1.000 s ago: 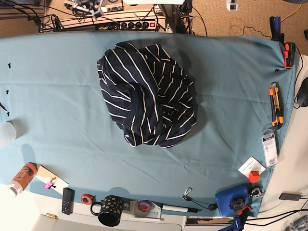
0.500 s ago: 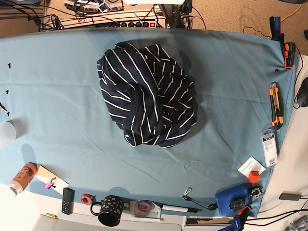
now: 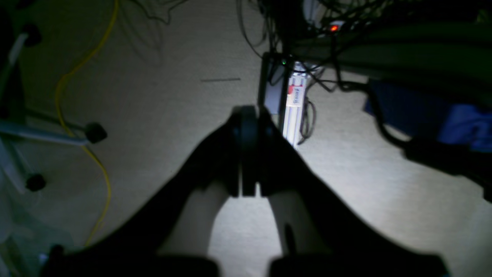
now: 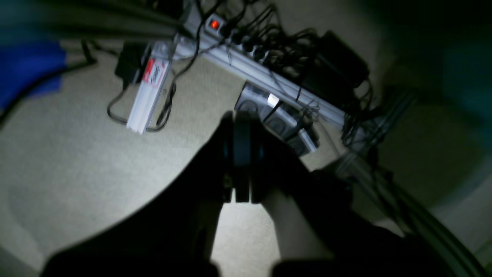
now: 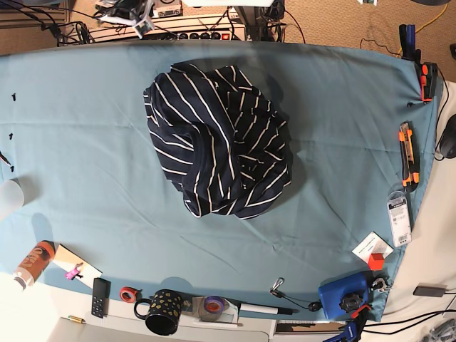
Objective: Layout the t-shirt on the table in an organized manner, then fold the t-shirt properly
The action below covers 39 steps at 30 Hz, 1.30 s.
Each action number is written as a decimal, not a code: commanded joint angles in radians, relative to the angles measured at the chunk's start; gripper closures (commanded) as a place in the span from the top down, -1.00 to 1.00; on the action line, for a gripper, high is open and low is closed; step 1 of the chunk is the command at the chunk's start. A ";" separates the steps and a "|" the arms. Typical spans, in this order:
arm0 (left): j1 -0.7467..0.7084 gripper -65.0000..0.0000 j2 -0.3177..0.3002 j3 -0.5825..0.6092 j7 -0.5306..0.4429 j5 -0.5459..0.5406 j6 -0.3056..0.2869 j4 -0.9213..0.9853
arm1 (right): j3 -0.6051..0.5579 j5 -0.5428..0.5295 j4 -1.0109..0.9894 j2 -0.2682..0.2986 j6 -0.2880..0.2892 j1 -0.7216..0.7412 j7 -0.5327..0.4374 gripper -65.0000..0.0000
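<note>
T-shirt bunched mid-table, mug at near edge

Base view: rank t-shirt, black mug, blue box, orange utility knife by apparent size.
1. t-shirt, by far the largest
2. blue box and black mug look about alike, so no ranking between them
3. orange utility knife, long but thin

Along the near edge, a black mug with gold dots stands between a small red tape roll and a purple tape roll. A black remote lies just left of the red roll, and an orange can (lying on its side) sits at the far left. A blue box sits near the right corner, a white card just above it. An orange utility knife lies by the right edge. A power strip (its switch glowing red) runs across the beige floor, and a yellow cable curls over the floor.
</note>
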State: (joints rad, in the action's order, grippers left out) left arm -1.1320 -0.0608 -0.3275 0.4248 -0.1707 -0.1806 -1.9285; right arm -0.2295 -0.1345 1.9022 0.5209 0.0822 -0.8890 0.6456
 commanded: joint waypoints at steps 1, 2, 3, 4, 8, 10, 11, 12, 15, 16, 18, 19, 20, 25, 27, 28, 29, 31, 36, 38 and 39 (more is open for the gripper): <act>-0.023 -1.00 -0.003 -0.003 0.017 -0.017 -0.002 -0.038 | 0.016 -0.006 0.048 0.008 0.003 -0.019 0.000 -1.00; -0.024 -1.00 -0.003 -0.003 0.046 -0.031 -0.003 -0.061 | 0.028 -0.008 0.084 0.009 0.003 -0.026 0.015 -1.00; -0.024 -1.00 -0.003 -0.003 0.077 -0.040 -0.003 -0.084 | 0.039 -0.008 0.119 0.008 0.003 -0.031 0.031 -1.00; -0.024 -1.00 -0.003 -0.003 0.105 -0.047 -0.003 -0.106 | 0.047 -0.008 0.152 0.008 0.003 -0.032 0.053 -1.00; -0.024 -1.00 -0.003 -0.003 0.190 -0.051 -0.003 -0.193 | 0.070 -0.008 0.274 0.008 0.003 -0.034 0.123 -1.00; -0.024 -1.00 -0.003 -0.003 0.211 -0.051 -0.003 -0.235 | 0.077 -0.007 0.324 0.008 0.002 -0.034 0.129 -1.00; -0.024 -1.00 -0.003 -0.003 0.215 -0.051 -0.003 -0.256 | 0.082 -0.007 0.346 0.008 0.003 -0.034 0.129 -1.00; -0.026 -1.00 -0.003 -0.003 0.214 -0.051 -0.003 -0.277 | 0.083 -0.007 0.367 0.008 0.002 -0.034 0.133 -1.00; -0.026 -1.00 -0.003 -0.003 0.211 -0.051 -0.003 -0.341 | 0.088 -0.002 0.411 0.008 0.003 -0.033 0.134 -1.00; -0.026 -1.00 -0.003 -0.003 0.210 -0.051 -0.003 -0.364 | 0.087 0.000 0.422 0.008 0.002 -0.033 0.134 -1.00; -0.026 -1.00 -0.003 -0.003 0.210 -0.051 -0.003 -0.411 | 0.087 0.000 0.439 0.008 0.002 -0.030 0.133 -1.00; -0.026 -1.00 -0.003 -0.003 0.209 -0.051 -0.003 -0.428 | 0.087 0.000 0.443 0.008 0.002 -0.027 0.133 -1.00; -0.026 -1.00 -0.003 -0.003 0.201 -0.051 -0.003 -0.428 | 0.088 0.001 0.447 0.008 0.002 -0.022 0.132 -1.00; 0.007 -1.00 -0.003 -0.003 0.111 -0.051 -0.099 -0.428 | 0.087 0.038 0.448 0.008 0.002 0.011 0.129 -1.00; 0.042 -1.00 -0.003 -0.003 0.071 -0.051 -0.177 -0.428 | 0.087 0.073 0.448 0.008 0.002 0.033 0.129 -1.00; 0.064 -1.00 -0.003 -0.003 0.067 -0.051 -0.206 -0.428 | 0.087 0.094 0.448 0.008 0.002 0.045 0.128 -1.00; 0.087 -1.00 -0.003 -0.003 0.064 -0.051 -0.228 -0.428 | 0.087 0.110 0.448 0.008 0.002 0.057 0.128 -1.00; 0.137 -1.00 -0.003 -0.003 0.063 -0.051 -0.244 -0.428 | 0.087 0.132 0.448 0.008 0.002 0.081 0.127 -1.00; 0.243 -1.00 -0.003 -0.003 0.063 -0.051 -0.243 -0.428 | 0.087 0.159 0.448 0.008 0.002 0.126 0.127 -1.00; 0.278 -1.00 -0.003 -0.003 0.063 -0.051 -0.243 -0.428 | 0.087 0.162 0.448 0.008 0.002 0.144 0.124 -1.00; 0.293 -1.00 -0.003 -0.003 0.063 -0.051 -0.243 -0.428 | 0.087 0.162 0.448 0.008 0.002 0.154 0.122 -1.00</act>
State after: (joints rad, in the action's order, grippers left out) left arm -0.8268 -0.0616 -0.3286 0.5117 -0.2111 -0.4232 -2.3390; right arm -0.1467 0.0216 2.3302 0.5201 0.0914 -0.7326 0.7918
